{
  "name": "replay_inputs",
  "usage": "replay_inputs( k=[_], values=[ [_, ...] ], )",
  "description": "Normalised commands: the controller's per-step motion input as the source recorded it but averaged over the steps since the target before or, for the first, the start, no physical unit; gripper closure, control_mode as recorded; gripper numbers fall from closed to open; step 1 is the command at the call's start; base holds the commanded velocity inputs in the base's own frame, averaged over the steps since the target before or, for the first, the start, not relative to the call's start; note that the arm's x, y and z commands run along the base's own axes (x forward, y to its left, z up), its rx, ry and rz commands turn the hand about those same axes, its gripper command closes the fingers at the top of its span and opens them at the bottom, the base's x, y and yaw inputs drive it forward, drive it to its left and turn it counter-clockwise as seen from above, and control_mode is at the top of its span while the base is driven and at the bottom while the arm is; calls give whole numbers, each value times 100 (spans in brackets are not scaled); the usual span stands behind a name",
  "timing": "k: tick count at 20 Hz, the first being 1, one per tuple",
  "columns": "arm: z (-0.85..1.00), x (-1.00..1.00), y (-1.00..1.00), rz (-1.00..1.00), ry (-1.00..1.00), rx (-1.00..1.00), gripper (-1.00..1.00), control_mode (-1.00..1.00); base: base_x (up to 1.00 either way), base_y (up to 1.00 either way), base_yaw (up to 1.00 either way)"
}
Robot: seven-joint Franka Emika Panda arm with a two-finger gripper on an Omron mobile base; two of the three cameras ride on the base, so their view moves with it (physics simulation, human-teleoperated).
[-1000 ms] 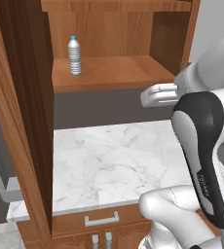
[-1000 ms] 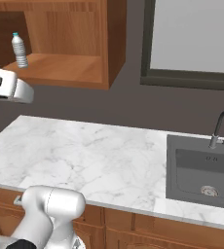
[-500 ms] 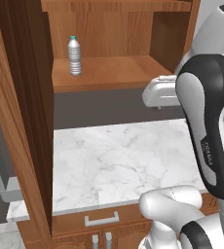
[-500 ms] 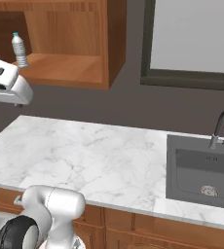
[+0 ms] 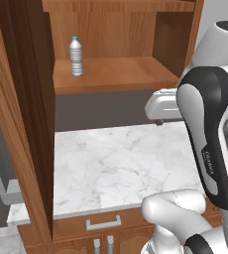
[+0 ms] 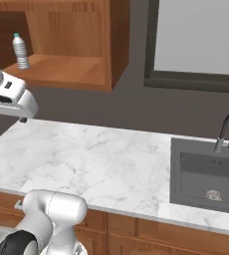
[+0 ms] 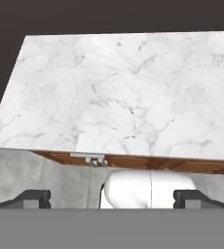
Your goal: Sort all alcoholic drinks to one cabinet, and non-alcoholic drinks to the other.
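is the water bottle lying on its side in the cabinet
No, the water bottle stands upright on the cabinet shelf.

Clear ribbed plastic bottle (image 5: 76, 56), warm wood cabinet (image 5: 116, 74), glossy marble counter (image 5: 121, 163).

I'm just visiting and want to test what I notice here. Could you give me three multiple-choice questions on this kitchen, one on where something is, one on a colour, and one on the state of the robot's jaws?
1. Where does the water bottle stand?
A. In the sink
B. On the shelf of the open wall cabinet
C. On the marble counter

2. What colour is the bottle's cap?
A. Red
B. Yellow
C. Blue-green

3. How do the robot's jaws stand?
A. Open, holding nothing
B. Shut on the bottle
C. Shut on a cabinet handle

Answers:
1 B: it stands upright on the wooden shelf, above the counter.
2 C: the left base view shows a small teal cap on top.
3 A: in the hand view the gripper has its tips far apart with nothing between them.
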Motion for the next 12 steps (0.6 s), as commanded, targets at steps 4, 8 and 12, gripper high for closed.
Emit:
replay_inputs(
  k=[4, 8, 12],
  values=[
    [-29, 0, 0, 0, 1, 0, -100, -100, 0, 0, 0],
    [-12, 0, 0, 0, 0, 0, -100, -100, 0, 0, 0],
    [0, -5, -3, 0, 0, 0, -100, -100, 0, 0, 0]
  ],
)
